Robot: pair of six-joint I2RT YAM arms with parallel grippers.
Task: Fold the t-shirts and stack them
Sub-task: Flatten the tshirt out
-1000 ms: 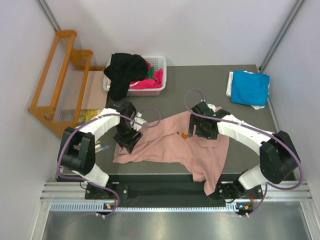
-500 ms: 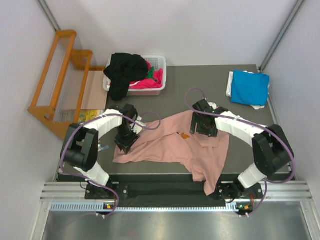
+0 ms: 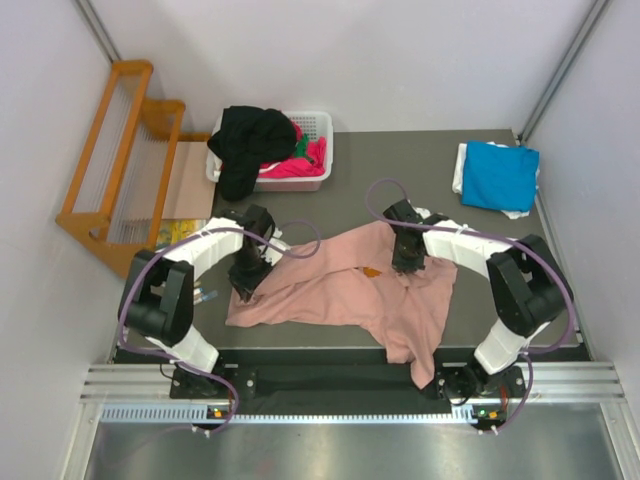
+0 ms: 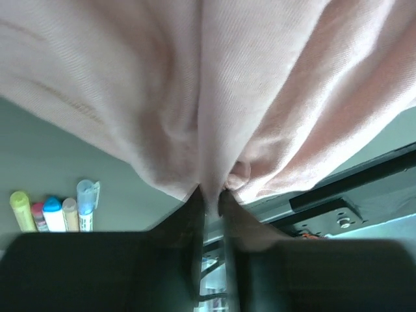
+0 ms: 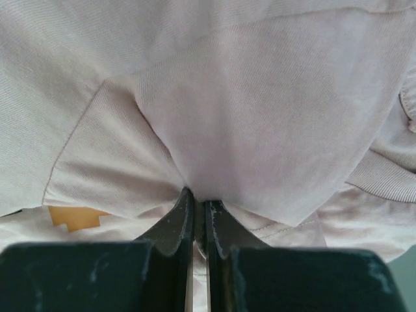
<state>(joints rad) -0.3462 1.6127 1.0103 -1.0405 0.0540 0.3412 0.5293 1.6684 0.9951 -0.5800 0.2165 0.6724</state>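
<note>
- Two narrow pinches hold the salmon-pink t-shirt: left gripper near its edge, right gripper beside its print.
- Probably gripped apart to spread it flat.

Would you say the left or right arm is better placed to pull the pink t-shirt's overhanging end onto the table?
Likely right: the pink t-shirt droops off the table on that side, near where the right gripper pinches it; the left gripper grips the opposite edge.
</note>
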